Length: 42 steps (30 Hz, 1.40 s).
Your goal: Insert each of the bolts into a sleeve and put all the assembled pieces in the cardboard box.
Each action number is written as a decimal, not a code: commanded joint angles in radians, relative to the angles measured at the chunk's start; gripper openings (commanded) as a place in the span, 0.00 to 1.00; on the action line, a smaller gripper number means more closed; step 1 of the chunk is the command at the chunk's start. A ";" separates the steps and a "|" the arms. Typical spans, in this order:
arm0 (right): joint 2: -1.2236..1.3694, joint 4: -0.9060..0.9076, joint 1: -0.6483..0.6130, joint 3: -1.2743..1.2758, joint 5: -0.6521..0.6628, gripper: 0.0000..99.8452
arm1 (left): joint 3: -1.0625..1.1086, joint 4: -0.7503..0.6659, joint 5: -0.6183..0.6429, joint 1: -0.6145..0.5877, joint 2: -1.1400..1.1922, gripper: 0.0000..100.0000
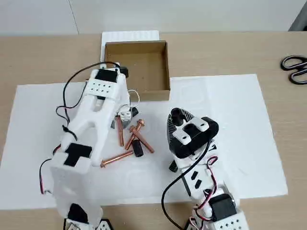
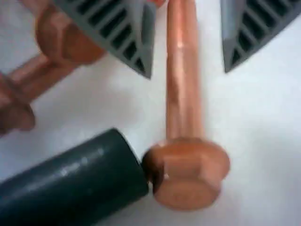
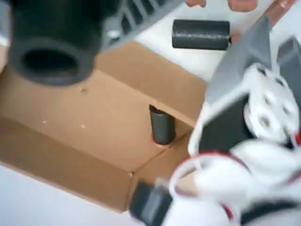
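The right gripper (image 1: 178,117) is shut tight on a held sleeve (image 3: 51,28). This sleeve is black and hollow, and its open end points up in the high view. The gripper is over the white paper (image 1: 240,143), to the right of the bolts.

The left gripper (image 2: 187,73) is down low over the paper. Its two grey fingers (image 2: 127,33) are spread apart and hold nothing. The long part of one copper bolt (image 2: 183,117) lies between them, and they do not touch it. The head of this bolt touches the end of a lying sleeve (image 2: 75,183). More copper bolts (image 1: 117,158) lie close by on the paper in a loose pile.

Farther back is the cardboard box (image 1: 168,67). It sits partly on the paper and partly on the wooden table (image 1: 38,57). The right wrist view shows a standing sleeve (image 3: 162,125) upright near a corner of the box. It looks like it is inside.

Black scissors (image 1: 295,67) lie on the table, far off to the right.
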 commanded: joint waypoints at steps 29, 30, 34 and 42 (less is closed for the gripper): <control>-0.018 0.005 -0.001 -0.011 0.002 0.00 | -0.038 -0.135 0.057 -0.008 0.057 0.01; -0.018 0.005 -0.001 -0.011 0.002 0.00 | -0.038 -0.135 0.057 -0.008 0.057 0.01; -0.018 0.005 -0.001 -0.014 0.002 0.00 | -0.038 -0.135 0.058 -0.005 0.055 0.01; -0.018 0.005 -0.002 -0.011 0.002 0.00 | -0.183 0.064 0.086 0.000 -0.049 0.01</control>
